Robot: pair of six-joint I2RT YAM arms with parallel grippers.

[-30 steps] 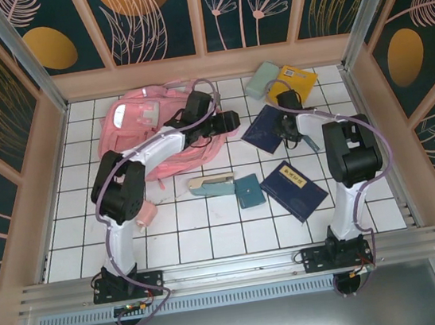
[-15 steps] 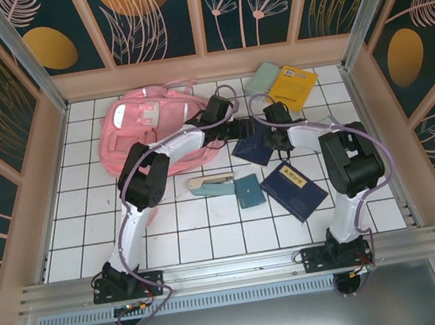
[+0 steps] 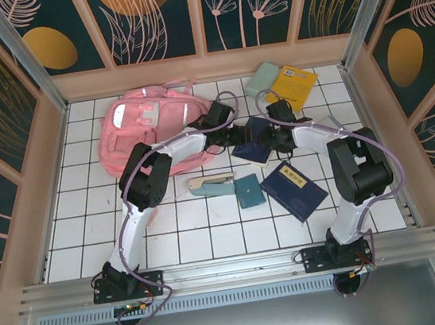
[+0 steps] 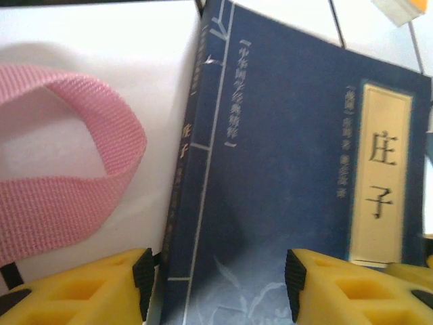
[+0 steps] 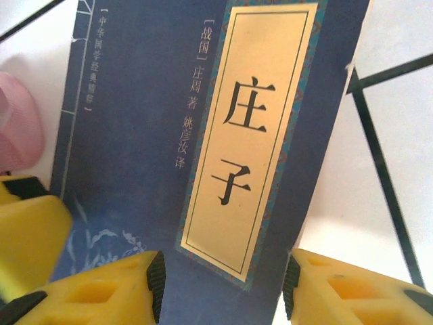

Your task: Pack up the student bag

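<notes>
Bag [image 3: 137, 129] sits near, left of L claw [image 4: 215, 274], which, like R claw [image 5: 223, 274], hangs half-open over blue book [image 4: 284, 169], empty.

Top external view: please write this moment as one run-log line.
book: blue, beside bag | left fingers: apart over its spine | right fingers: apart over its label | grip: none seen

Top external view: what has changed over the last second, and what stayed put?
The left gripper swung right, off the large soft pink backpack, to the dark blue paperback book, which slid left toward the bag with the right gripper. Both grippers now stand open over it. The yellow book, second blue book and small teal pouch stayed put.
</notes>
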